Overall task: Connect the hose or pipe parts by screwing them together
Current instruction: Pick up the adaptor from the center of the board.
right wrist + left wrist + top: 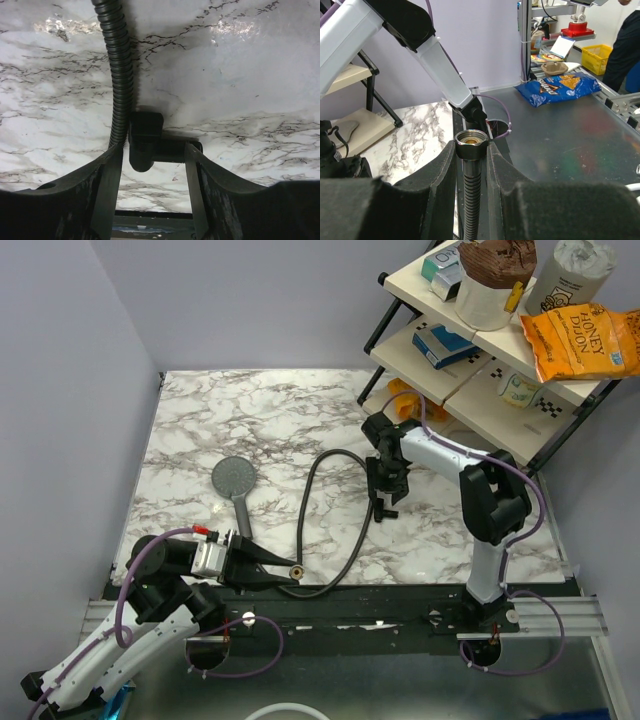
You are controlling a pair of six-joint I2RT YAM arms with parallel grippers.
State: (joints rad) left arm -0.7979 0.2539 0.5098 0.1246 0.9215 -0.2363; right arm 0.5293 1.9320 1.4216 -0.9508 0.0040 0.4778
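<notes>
The dark grey shower head (235, 480) lies flat on the marble table (200, 440), at 9 o'clock from the table's middle. Its round face is up and its straight handle points toward 6 o'clock. No claw touches it.

The left gripper (280, 570) is held high at 7 o'clock near the table's front edge, well higher than the tip of the handle and pointing toward 3 o'clock. Its 2 fingers (445, 175) are pressed in on the black ribbed hose (471, 200), pinching it by the brass-coloured end nut (472, 142). The nut sticks out past the fingertips with its open mouth in view.

From there the hose curves across the table toward the right gripper (385, 502), which hangs near the middle of the table, pointing down. In the right wrist view its 2 fingers (107, 185) stand apart on either side of a black elbow fitting (145, 140) resting on the marble. The hose runs up along the inside of 1 finger. I cannot tell whether the fingers press on the fitting or only straddle it.

At 1 o'clock a 3-tier shelf (470, 380) carries an orange snack bag (580, 340) and some boxes and tubs.
</notes>
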